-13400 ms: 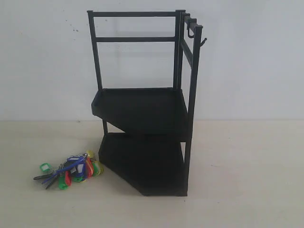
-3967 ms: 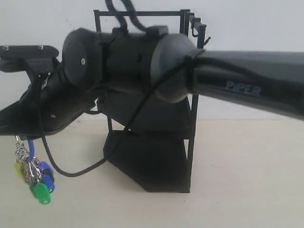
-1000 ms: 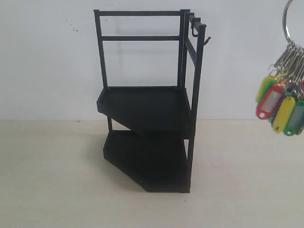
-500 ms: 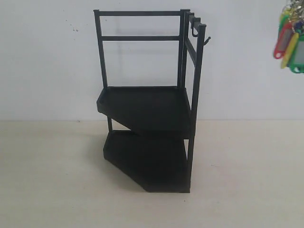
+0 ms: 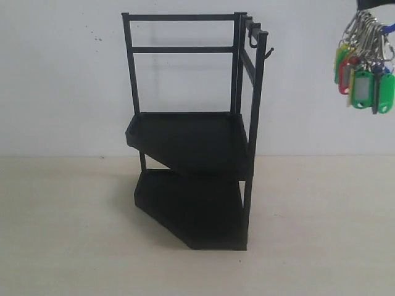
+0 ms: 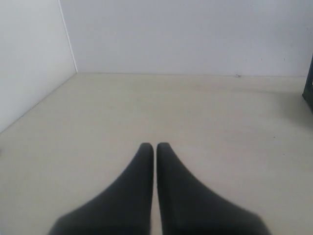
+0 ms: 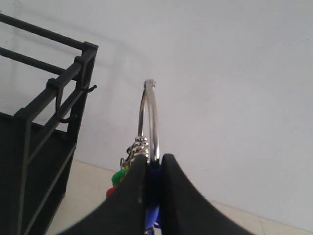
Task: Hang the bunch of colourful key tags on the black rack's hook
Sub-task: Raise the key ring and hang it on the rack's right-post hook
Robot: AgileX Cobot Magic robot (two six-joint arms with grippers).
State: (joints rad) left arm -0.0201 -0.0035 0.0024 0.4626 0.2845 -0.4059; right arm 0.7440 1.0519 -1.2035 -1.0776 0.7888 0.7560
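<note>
Steel ring (image 7: 149,117) juts from my right claw (image 7: 152,157), which clamps the bunch (image 5: 364,68) high up, well apart from the rack (image 5: 185,143). The hook (image 5: 268,53) is thin, so I judge the edge-on ring could miss it, or the tags could knock the rack. My left claw (image 6: 154,147) is closed and empty.

Plain white wall (image 5: 62,92), pale beige floor (image 5: 68,240), soft even light
</note>
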